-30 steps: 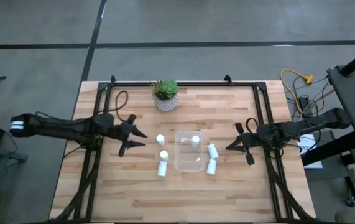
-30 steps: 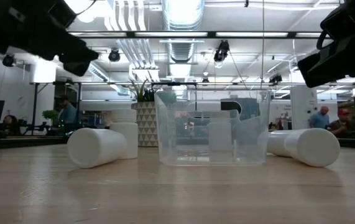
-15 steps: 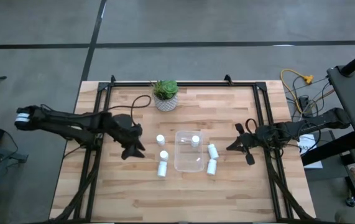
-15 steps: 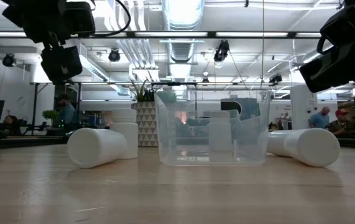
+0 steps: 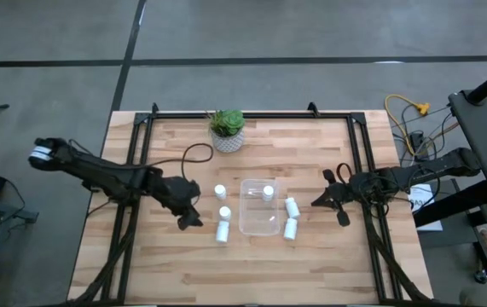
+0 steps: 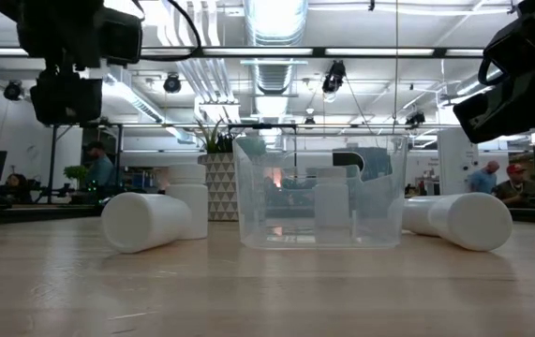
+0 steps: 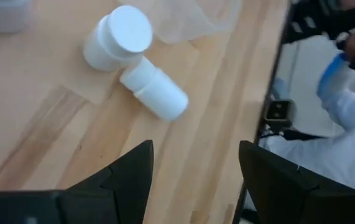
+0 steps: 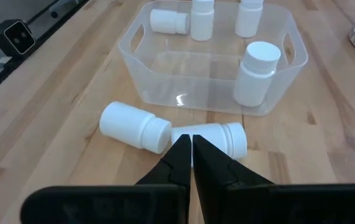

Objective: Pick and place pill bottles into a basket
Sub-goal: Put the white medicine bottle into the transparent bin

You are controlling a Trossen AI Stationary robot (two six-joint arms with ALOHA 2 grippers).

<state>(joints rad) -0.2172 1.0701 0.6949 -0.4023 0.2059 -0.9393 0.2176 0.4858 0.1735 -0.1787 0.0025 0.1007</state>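
Note:
The clear basket (image 5: 258,218) stands mid-table with one white pill bottle (image 5: 268,193) upright inside it, near the far wall. Left of the basket are three bottles: two upright (image 5: 219,191) (image 5: 224,211) and one lying on its side (image 5: 223,230). Right of the basket two bottles lie on their sides (image 5: 292,206) (image 5: 290,228). My left gripper (image 5: 190,219) is open and empty, above the table just left of the lying left-hand bottle (image 7: 154,93). My right gripper (image 5: 315,203) is shut and empty, right of the two right-hand bottles (image 8: 133,126) (image 8: 217,138).
A whitish pot with a green plant (image 5: 227,130) stands at the far edge, behind the basket. Black frame rails (image 5: 128,213) (image 5: 371,213) run along the table's left and right sides. Bare wood (image 5: 252,273) lies near the front edge.
My left gripper has swung toward the table's near edge, closing in on the bottles left of the basket, and has tipped to point more downward. It stays open. The bottles and the basket have not moved.

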